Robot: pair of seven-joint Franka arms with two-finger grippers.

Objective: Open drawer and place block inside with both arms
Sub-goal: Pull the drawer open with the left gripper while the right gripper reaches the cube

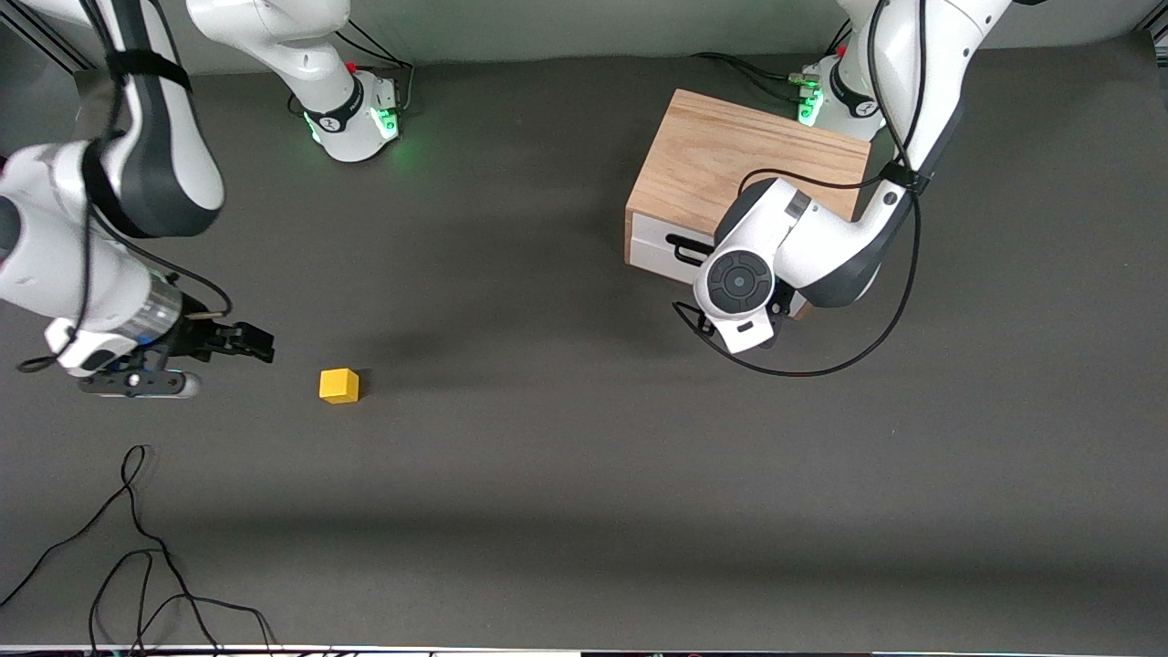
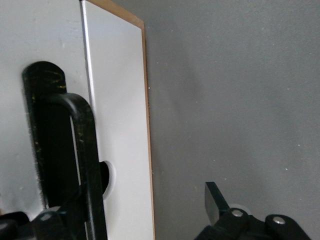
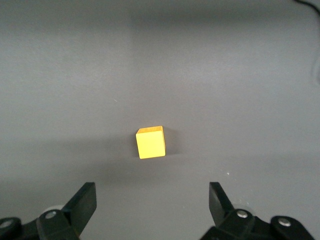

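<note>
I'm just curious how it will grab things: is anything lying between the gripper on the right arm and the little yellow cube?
Nothing visible. The right gripper is open and faces the block across bare table.

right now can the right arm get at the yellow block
Probably yes. The right gripper is open and aimed at the block, which sits alone on bare table with nothing between them. The left gripper is busy at the drawer handle.
</note>
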